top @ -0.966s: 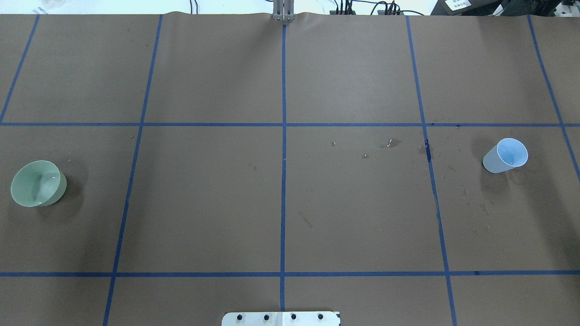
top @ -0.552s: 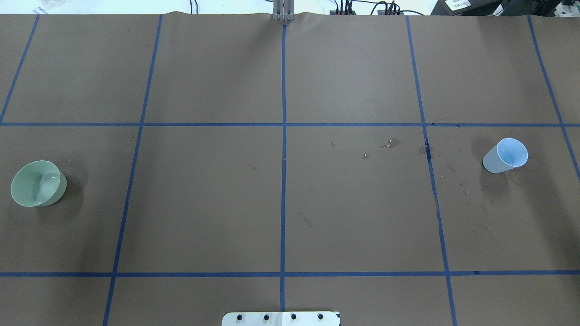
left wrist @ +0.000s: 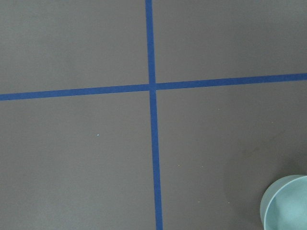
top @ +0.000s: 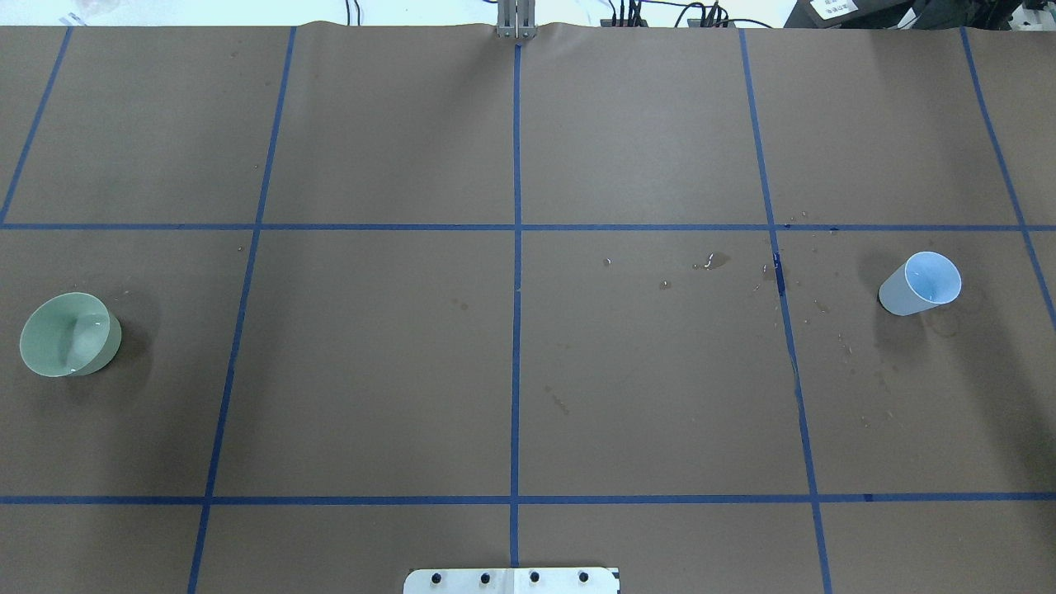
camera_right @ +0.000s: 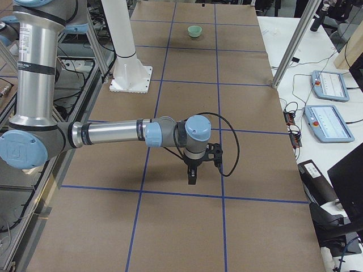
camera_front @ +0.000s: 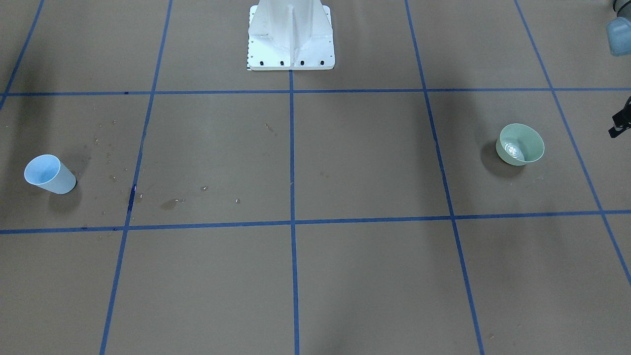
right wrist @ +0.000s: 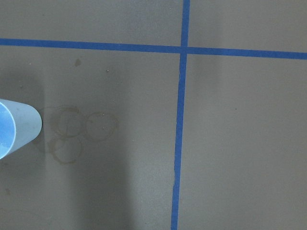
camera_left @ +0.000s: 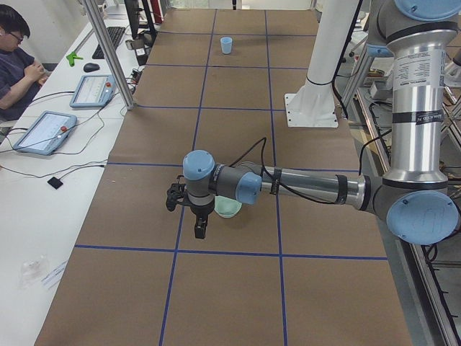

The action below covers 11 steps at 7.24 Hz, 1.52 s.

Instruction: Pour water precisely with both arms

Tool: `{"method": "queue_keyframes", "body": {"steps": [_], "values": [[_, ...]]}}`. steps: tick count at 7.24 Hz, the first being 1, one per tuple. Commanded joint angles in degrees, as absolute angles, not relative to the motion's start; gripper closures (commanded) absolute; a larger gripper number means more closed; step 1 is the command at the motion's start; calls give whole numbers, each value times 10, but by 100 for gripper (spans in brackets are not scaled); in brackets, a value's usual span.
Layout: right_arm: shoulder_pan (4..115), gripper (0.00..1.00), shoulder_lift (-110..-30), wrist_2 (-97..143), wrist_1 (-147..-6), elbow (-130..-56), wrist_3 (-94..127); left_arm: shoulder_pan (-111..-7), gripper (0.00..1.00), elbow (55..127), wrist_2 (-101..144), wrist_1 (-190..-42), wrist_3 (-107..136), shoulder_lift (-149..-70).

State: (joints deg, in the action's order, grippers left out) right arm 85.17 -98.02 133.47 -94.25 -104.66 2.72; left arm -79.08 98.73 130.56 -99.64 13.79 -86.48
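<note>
Locating the water [camera_front: 512, 148]: a glinting, rippled sheen at the bottom of the green bowl [camera_front: 531, 148], on the robot's left side of the tabletop [top: 371, 371].
Blue cup [top: 920, 285]: stands upright on the robot's right side, well apart from the bowl; whether it contains liquid cannot be told.
Spilt drops [top: 709, 262]: scattered between the tabletop's centre line and the cup; faint ring stains [right wrist: 76, 132] lie just beside the cup.
Change: none visible. Across the last second of overhead views, bowl, cup and drops keep the same positions.
Left gripper [camera_left: 199, 227]: hangs fingers-down near the bowl, not touching it; its opening cannot be told.
Right gripper [camera_right: 191, 175]: hangs fingers-down over bare tabletop, with the cup at the edge of its wrist view; its opening cannot be told.
Left arm [camera_left: 310, 187], right arm [camera_right: 113, 135]: both stretched low and outward.
Meaning for the task: no pour is under way. Both vessels stand ungrasped, so each must be gripped first.
</note>
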Motion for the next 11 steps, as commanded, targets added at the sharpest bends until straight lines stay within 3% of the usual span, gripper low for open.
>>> {"method": "queue_keyframes", "body": {"steps": [1, 6, 11], "values": [[848, 1, -979, 1331, -942, -1047, 28, -743, 0, 978, 1306, -1022, 166, -880], [847, 1, -968, 1327, -940, -1042, 36, -622, 0, 885, 1299, -1325, 500, -869], [845, 1, -956, 1346, -943, -1042, 76, -588, 0, 882, 1300, -1335, 497, -840]]}}
